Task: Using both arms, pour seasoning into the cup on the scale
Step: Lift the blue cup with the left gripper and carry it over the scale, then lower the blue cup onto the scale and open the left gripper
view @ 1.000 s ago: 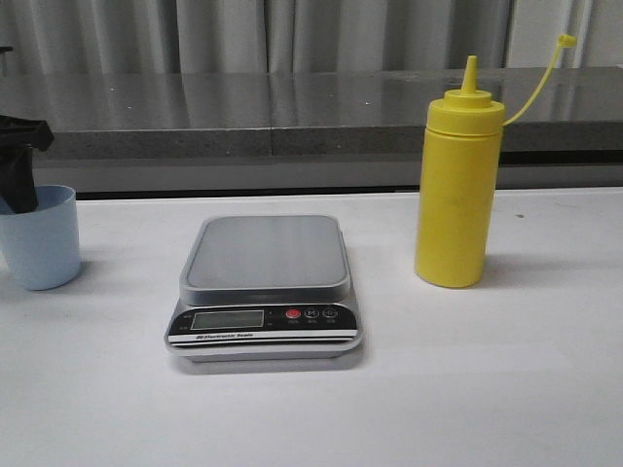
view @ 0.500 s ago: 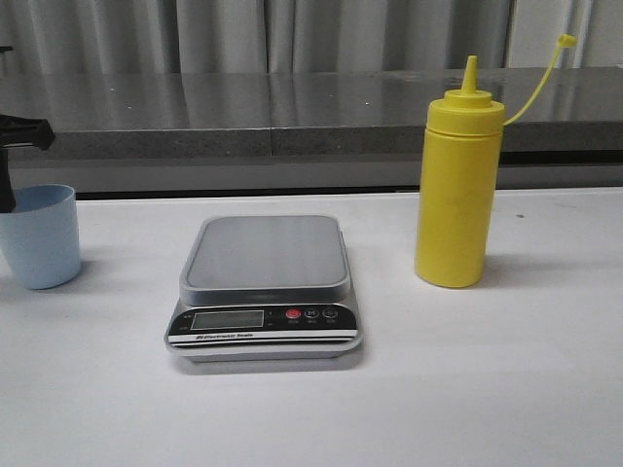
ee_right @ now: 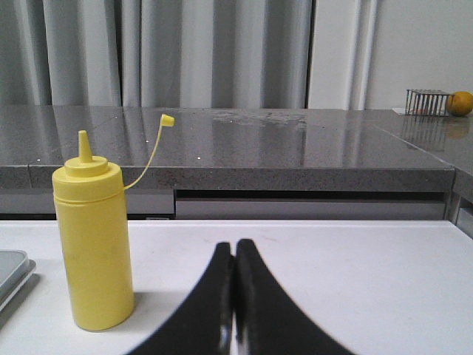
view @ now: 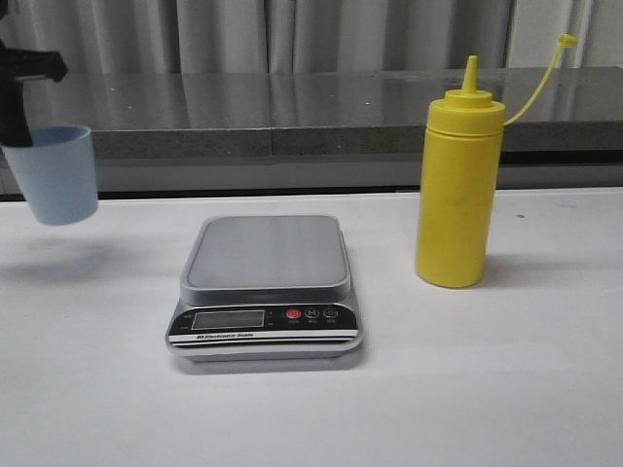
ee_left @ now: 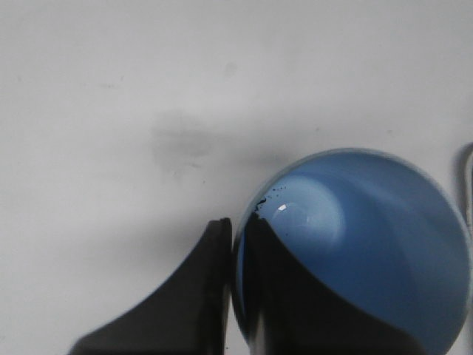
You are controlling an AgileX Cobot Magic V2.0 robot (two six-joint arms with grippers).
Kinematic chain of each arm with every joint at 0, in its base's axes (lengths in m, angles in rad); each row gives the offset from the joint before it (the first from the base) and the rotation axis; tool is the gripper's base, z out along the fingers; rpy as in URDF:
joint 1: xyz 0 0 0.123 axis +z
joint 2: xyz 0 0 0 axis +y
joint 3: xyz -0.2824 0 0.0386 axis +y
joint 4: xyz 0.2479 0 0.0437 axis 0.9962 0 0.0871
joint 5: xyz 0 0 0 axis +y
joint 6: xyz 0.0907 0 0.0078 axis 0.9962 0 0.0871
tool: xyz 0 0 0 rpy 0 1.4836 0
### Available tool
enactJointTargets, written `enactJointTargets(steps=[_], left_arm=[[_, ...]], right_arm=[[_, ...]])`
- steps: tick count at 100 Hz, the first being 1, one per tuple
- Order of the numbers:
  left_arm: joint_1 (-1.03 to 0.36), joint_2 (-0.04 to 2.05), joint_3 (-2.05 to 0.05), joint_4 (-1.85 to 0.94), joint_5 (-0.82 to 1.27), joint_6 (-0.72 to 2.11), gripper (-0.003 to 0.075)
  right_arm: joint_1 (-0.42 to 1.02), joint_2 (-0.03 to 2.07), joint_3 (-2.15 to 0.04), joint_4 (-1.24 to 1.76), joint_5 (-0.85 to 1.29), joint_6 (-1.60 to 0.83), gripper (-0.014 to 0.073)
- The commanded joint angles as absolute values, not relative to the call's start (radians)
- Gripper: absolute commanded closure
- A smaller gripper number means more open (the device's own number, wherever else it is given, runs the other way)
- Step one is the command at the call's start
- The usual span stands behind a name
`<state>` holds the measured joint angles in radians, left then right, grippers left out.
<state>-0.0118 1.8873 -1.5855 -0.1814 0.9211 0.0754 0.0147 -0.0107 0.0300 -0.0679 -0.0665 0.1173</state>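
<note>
The pale blue cup (view: 58,175) hangs in the air at the far left, clear of the white table (view: 487,389), its shadow below it. My left gripper (view: 14,131) is shut on the cup's rim. In the left wrist view one finger is inside the cup (ee_left: 369,244) and one outside, with my left gripper (ee_left: 238,225) pinching the wall. The silver scale (view: 265,255) sits mid-table with a bare platform. The yellow seasoning bottle (view: 458,195) stands upright to its right. My right gripper (ee_right: 235,248) is shut on nothing.
A grey stone ledge (view: 292,107) with curtains behind it runs along the table's back. The bottle's tethered cap (view: 565,41) sticks up to the right. A wire rack and a yellow fruit (ee_right: 460,102) sit on the far counter. The scale's corner (ee_right: 11,270) shows beside the bottle.
My left gripper has lifted the cup off the table, moving it up and slightly right. The scale and the bottle have not moved.
</note>
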Motion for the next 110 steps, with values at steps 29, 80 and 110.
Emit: enactJointTargets(steps=[29, 80, 110], left_arm=[[-0.222, 1.838, -1.893, -0.204, 1.009, 0.074, 0.071], [-0.486, 1.933, -1.898, -0.135, 0.991, 0.074, 0.071], [-0.482, 1.997, -1.896, -0.103, 1.043, 0.074, 0.071]], right_arm=[[0.009, -0.024, 0.026, -0.077, -0.144, 0.118, 0.0654], [0.009, -0.024, 0.026, -0.077, -0.144, 0.118, 0.0654], [0.009, -0.024, 0.026, -0.077, -0.144, 0.118, 0.0654]])
